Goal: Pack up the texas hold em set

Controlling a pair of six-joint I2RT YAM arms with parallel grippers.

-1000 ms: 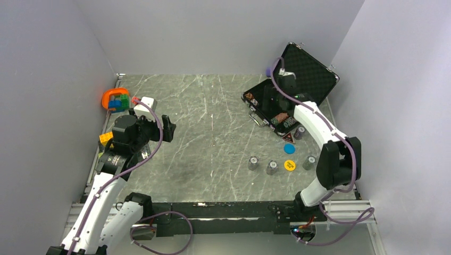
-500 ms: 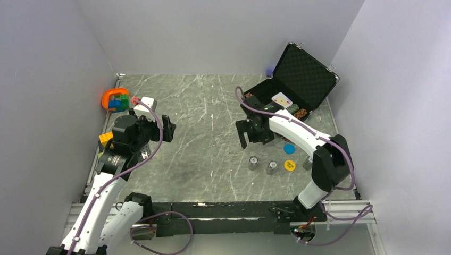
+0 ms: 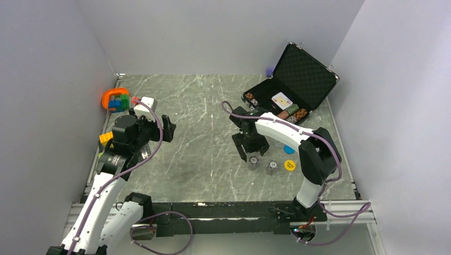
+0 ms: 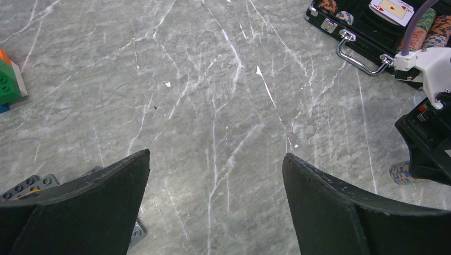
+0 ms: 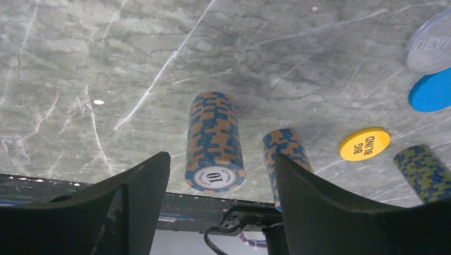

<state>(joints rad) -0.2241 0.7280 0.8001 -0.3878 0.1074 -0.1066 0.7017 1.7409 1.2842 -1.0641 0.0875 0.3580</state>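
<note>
left jaws: wide apart and empty, held over a bare part of the grey marble worktop (image 4: 213, 106) on the near left. i judge this arm waits aside so that it does not cross the other one.
right jaws: apart, with one finger on each side of the nearest stack and no contact that the wrist view shows. the opening is wider than the stack, so i judge the grasp is lined up but not yet made.
nearest stack: upright cylinder of orange and blue poker chips marked 10 (image 5: 214, 143), on the worktop between the fingers. it stands upright, so the jaws can close on its round side.
second stack: cylinder of the same orange and blue chips (image 5: 287, 151), just beside the first. one finger must go down between the two, and i think it could knock this one over.
third stack: yellow and dark blue chip cylinder (image 5: 423, 170), further along the row, partly cut by the finger.
discs: yellow disc reading big blind (image 5: 364, 143), plain blue disc (image 5: 431, 90) and a pale disc (image 5: 431, 48) cut by the edge. all lie flat, so they will be harder to pinch.
case: flat black briefcase with silver corners (image 3: 311, 66), far right. the lid stands open toward the back wall, so the foam slots are reachable from above. a card deck (image 3: 281, 100) and rows of chips (image 3: 291, 112) already lie inside.
progress: partly packed, as i judge.
orange ring with coloured toy blocks (image 3: 116, 99): far left corner, well apart, not of the set.
</note>
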